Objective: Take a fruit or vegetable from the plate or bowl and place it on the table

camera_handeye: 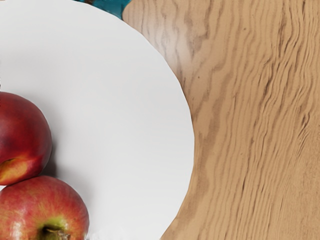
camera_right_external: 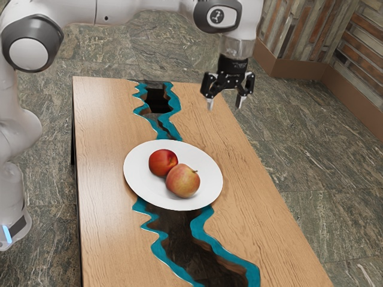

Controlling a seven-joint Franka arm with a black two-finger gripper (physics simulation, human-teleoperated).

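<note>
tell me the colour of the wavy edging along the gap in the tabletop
The wavy edging is teal blue, seen best in the exterior view.

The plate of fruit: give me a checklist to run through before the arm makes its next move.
1. Gripper open and unloaded: ok, its fingers stand apart with nothing between them.
2. Fruit available on the plate: ok, the apple and the darker red fruit both lie on it.
3. Gripper lined up over a fruit: not ok, it hangs off to the side, and the wrist view has both fruits off-centre.
4. Gap between the fruits for a finger: not ok, they touch.
5. Which fruit to take: cannot tell, the task allows either.
</note>
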